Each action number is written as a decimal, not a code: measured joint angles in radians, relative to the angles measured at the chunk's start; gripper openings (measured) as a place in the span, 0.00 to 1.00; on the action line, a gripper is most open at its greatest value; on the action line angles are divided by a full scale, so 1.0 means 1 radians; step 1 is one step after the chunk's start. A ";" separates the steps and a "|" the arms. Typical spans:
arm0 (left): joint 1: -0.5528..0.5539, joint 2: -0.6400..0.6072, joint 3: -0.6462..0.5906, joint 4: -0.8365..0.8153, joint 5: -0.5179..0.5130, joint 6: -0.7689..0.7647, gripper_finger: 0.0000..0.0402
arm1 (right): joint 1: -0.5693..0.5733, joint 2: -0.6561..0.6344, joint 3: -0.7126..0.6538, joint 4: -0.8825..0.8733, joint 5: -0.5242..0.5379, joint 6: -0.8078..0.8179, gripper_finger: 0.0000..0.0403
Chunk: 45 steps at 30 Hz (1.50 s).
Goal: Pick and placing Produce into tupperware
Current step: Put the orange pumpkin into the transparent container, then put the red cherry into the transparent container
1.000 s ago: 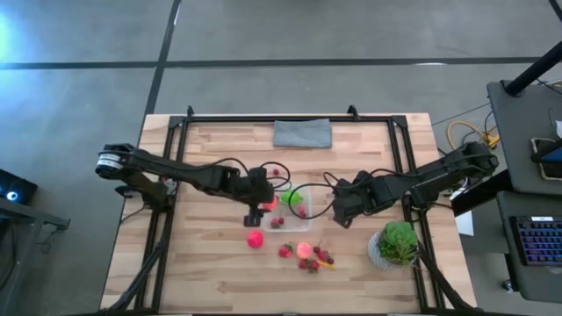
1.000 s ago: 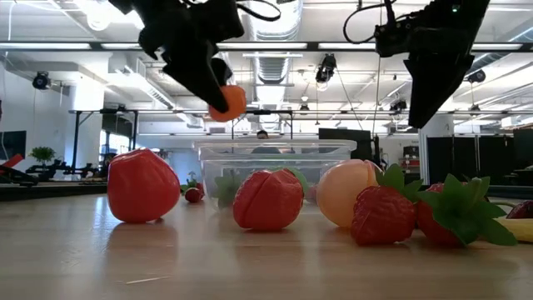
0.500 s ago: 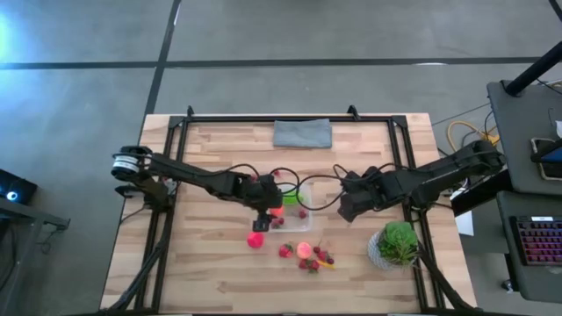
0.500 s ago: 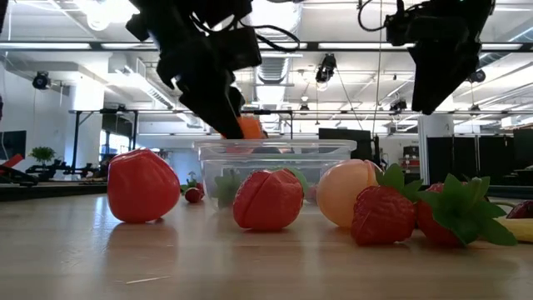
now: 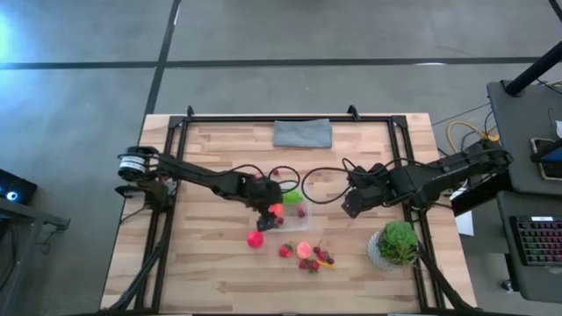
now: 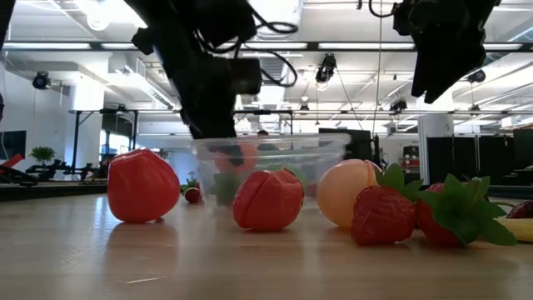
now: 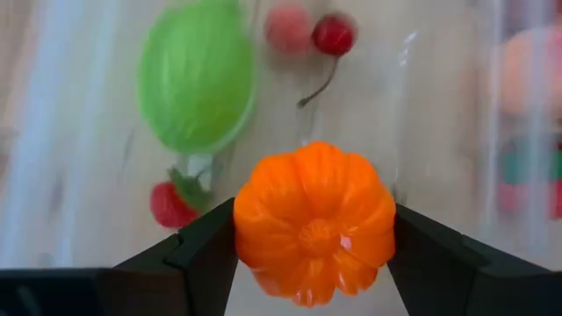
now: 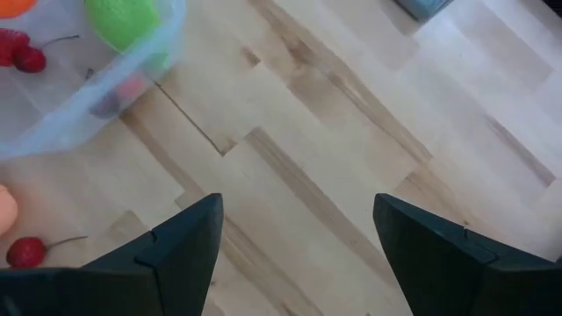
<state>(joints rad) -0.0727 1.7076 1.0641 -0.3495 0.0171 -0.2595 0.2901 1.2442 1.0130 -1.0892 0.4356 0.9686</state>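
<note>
- The clear tupperware (image 5: 290,211) sits near the middle of the worktop (image 5: 211,272), a little toward its front edge.
- Inside it lie a smooth green oval fruit (image 7: 197,75), a dark-red cherry (image 7: 334,34) on a stem, a pale pink berry (image 7: 288,26) and a small strawberry (image 7: 171,203).
- The left gripper (image 7: 313,250) is down in the tupperware, its fingers clamped on a small orange pumpkin (image 7: 314,220), one on each side.
- The right gripper (image 8: 294,254) hovers above bare wood just to the right of the tupperware, fingers spread apart and holding nothing.
- More produce lies on the worktop in front of the box: a bright pink ball (image 5: 255,239), a red ball (image 6: 267,199), a peach ball (image 6: 348,192) and strawberries (image 6: 383,215) with green leaves.
- A grey folded cloth (image 5: 302,133) lies at the back edge, near its middle.
- A leafy potted plant (image 5: 397,244) stands near the front right corner.
- The worktop is pale wood planks in a black frame; grey floor surrounds it.
- Beyond, the low view shows a large hall with ceiling lights and ducts.
</note>
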 joint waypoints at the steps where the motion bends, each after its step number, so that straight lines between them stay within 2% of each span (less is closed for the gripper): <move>1: 0.000 0.008 0.000 -0.002 0.002 -0.014 0.60 | 0.000 0.000 0.000 0.000 0.003 -0.001 0.71; 8: -0.001 0.015 0.000 -0.016 0.013 -0.083 0.72 | 0.000 0.000 -0.002 -0.005 0.011 -0.019 0.71; 15: -0.001 -0.008 0.055 -0.079 -0.003 -0.010 0.81 | 0.000 0.002 -0.004 -0.007 0.011 -0.038 0.71; 21: -0.001 -0.109 0.081 -0.093 -0.097 0.065 0.81 | 0.000 0.002 -0.006 -0.005 -0.003 -0.080 0.71; 26: -0.001 -0.199 0.076 -0.225 -0.205 0.064 0.81 | 0.010 0.001 -0.011 0.005 -0.132 -0.142 0.71; 30: -0.001 -0.243 0.066 -0.332 -0.258 0.057 0.81 | 0.058 0.001 -0.024 0.077 -0.158 -0.169 0.71; 34: -0.001 -0.297 0.035 -0.384 -0.261 0.011 0.81 | 0.092 0.002 -0.053 0.219 -0.193 -0.168 0.71; 39: -0.013 -0.396 -0.016 -0.390 -0.269 -0.049 0.81 | 0.136 0.003 -0.082 0.398 -0.234 -0.154 0.71; 45: -0.024 -0.523 -0.100 -0.394 -0.367 -0.045 0.81 | 0.206 0.056 -0.083 0.471 -0.238 -0.191 0.71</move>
<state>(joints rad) -0.0963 1.1843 0.9643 -0.7433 -0.3503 -0.3050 0.4965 1.3005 0.9302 -0.6185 0.1979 0.7772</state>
